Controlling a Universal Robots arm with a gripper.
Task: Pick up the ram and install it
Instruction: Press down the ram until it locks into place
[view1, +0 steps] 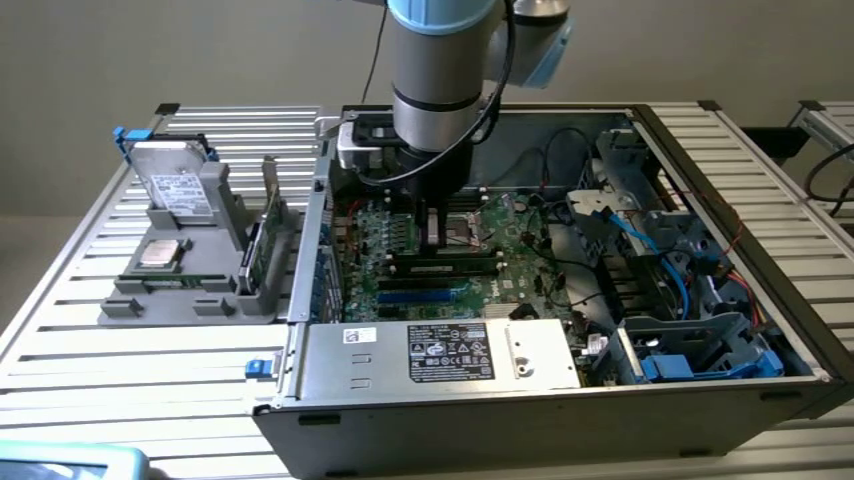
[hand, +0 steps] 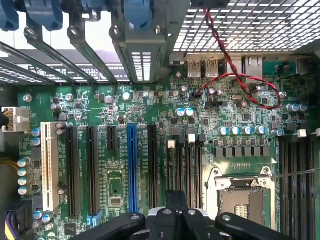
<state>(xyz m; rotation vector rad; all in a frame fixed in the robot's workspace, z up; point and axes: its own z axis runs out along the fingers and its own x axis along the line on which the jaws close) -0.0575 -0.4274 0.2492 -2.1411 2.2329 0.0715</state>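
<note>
Ram (view1: 445, 268) is what you should look for mid-frame in the exterior view: a dark stick lying along a motherboard (view1: 400, 245) slot, directly under the gripper (view1: 435, 243). Start at the left of that frame, though. You have a grey holder (view1: 180, 285) on the slatted surface (view1: 80, 330) carrying a silver hard drive (view1: 176, 190) and a green card (view1: 267, 235) stood on edge, well apart from the work. Moving right, the open computer case (view1: 534, 420) sits with the arm reaching down into it, and the gripper's fingers are pressed together, their tips at or just above the stick; you cannot tell from here whether they pinch it or only bear on its top edge. Judging by that, you are in the install step, not the pickup. In the wrist view the black fingers (hand: 172, 215) hang over the board beside the CPU socket (hand: 240, 192). Farther right in the exterior view lie blue cables (view1: 661, 250) and the drive cage (view1: 701, 350).
</note>
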